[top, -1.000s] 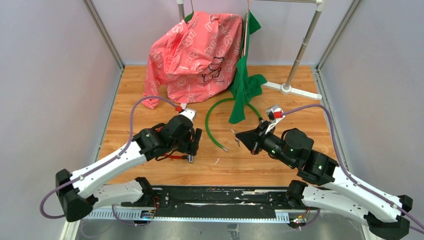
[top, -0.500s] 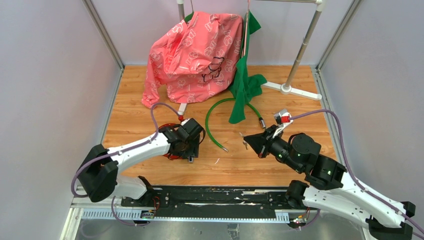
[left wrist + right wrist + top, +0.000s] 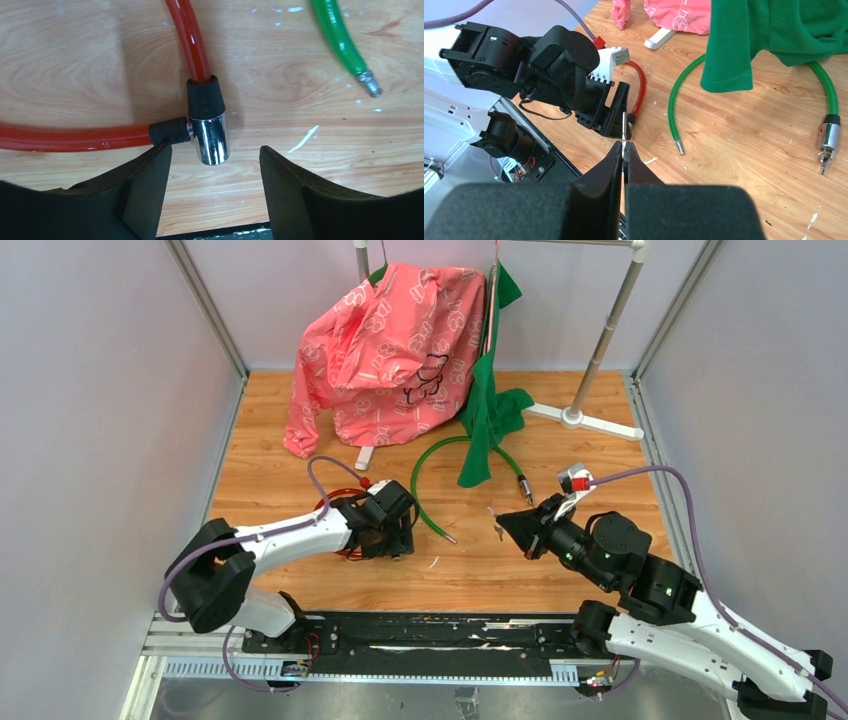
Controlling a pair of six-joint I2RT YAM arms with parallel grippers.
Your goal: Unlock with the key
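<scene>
Hovering low over the near left part of the surface [image 3: 75, 60], the left fingers [image 3: 145, 190] stand well apart, one on each side of the lock [image 3: 210, 137], and hold nothing. The lock is the chrome barrel where both ends of the red cable [image 3: 192, 40] meet, lying flat on the wood. One finger sits just beside the black collar of the side plug, though I cannot tell if it touches. That straddle looks to me like a set-up to pinch the barrel, so it won't slide or turn when something is pushed into it.

Over on the right, the right fingers [image 3: 599, 175] are pressed tight together on the key [image 3: 624, 127], a thin bit of metal standing out past their tips. It is up off the wood and aimed across at the left arm [image 3: 569, 65] and the lock, well apart from both, with its tip left free, I'd guess, for going in. I can't make out the keyhole from here, so which way the key must enter is unclear. A green cable [image 3: 676, 95] lies between the two arms, one bare end loose.
</scene>
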